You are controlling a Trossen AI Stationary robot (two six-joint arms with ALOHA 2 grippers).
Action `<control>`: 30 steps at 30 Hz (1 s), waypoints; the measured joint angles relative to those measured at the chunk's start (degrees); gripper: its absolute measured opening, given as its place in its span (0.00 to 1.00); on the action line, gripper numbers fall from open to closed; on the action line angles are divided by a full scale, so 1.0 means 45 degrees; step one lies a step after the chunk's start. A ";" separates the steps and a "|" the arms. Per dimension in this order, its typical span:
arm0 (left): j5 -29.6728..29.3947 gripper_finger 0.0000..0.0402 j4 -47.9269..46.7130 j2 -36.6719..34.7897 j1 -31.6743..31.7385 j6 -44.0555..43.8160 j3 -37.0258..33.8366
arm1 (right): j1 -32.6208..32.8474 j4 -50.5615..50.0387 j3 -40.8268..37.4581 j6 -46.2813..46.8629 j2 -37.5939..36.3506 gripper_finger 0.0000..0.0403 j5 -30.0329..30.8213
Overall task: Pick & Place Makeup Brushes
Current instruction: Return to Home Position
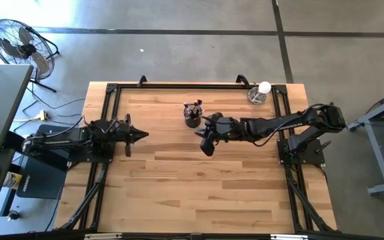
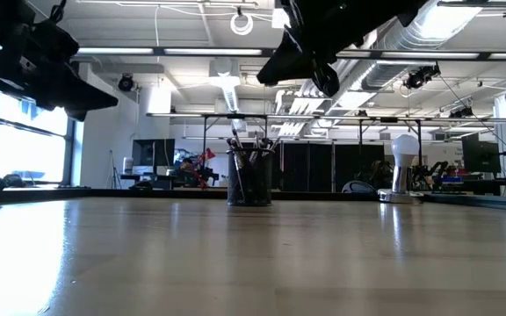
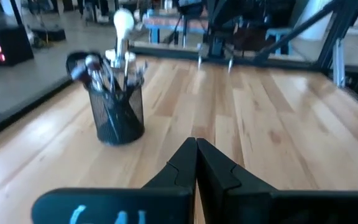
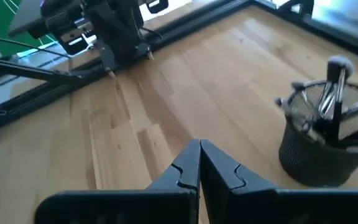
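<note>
**Brushes in the cup, both grippers shut and empty**

You can see the makeup brushes [image 1: 193, 107] standing together in the black mesh cup [image 1: 192, 119], bristle ends up and fanned against its rim. The cup sits upright on the wooden table [image 1: 179, 193], toward the far edge and near the middle of its width.

Your right gripper [image 1: 198, 132] hovers above the table just beside the cup, on the near side of it and touching nothing. In its wrist view the two fingers [image 4: 188, 165] are pressed together with nothing between them.

Your left gripper [image 1: 144, 135] hangs over the left part of the table, well apart from the cup and pointing toward the middle. Its fingers [image 3: 185, 163] are likewise pressed together and empty.

A shiny stand with a white bulb-shaped head stands near the far right corner.
</note>
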 joint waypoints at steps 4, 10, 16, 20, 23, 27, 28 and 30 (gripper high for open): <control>0.0059 0.00 -0.0020 0.0764 0.0000 -0.0328 -0.0005 | -0.0002 -0.0645 0.0000 -0.0240 0.0000 0.00 -0.0789; 0.0163 0.00 0.0190 0.0965 -0.0005 -0.1324 0.0107 | 0.0000 -0.2040 -0.0005 -0.1632 -0.0115 0.00 -0.1892; -0.1690 0.00 0.0886 -0.0162 0.0000 -0.1132 0.0248 | 0.0000 -0.3834 -0.0005 -0.2457 -0.1245 0.00 -0.2346; -0.1660 0.00 0.0286 -0.0877 -0.0004 -0.1110 0.0258 | 0.0000 -0.4816 -0.0005 -0.3276 -0.2412 0.00 -0.2454; -0.1241 0.00 0.0386 -0.0829 0.0003 -0.0841 0.0089 | -0.0015 -0.5421 -0.0005 -0.3733 -0.3311 0.00 -0.2455; -0.0455 0.00 0.1216 -0.0838 0.0000 -0.0488 -0.0295 | -0.0145 -0.6190 -0.0005 -0.4211 -0.4384 0.00 -0.2474; -0.0231 0.00 0.1328 -0.0829 0.0000 -0.0321 -0.0352 | -0.0196 -0.6304 -0.0007 -0.4308 -0.4606 0.00 -0.2472; 0.0014 0.00 0.1365 -0.0814 -0.0005 -0.0283 -0.0400 | -0.0321 -0.6284 -0.0230 -0.4465 -0.5065 0.00 -0.2551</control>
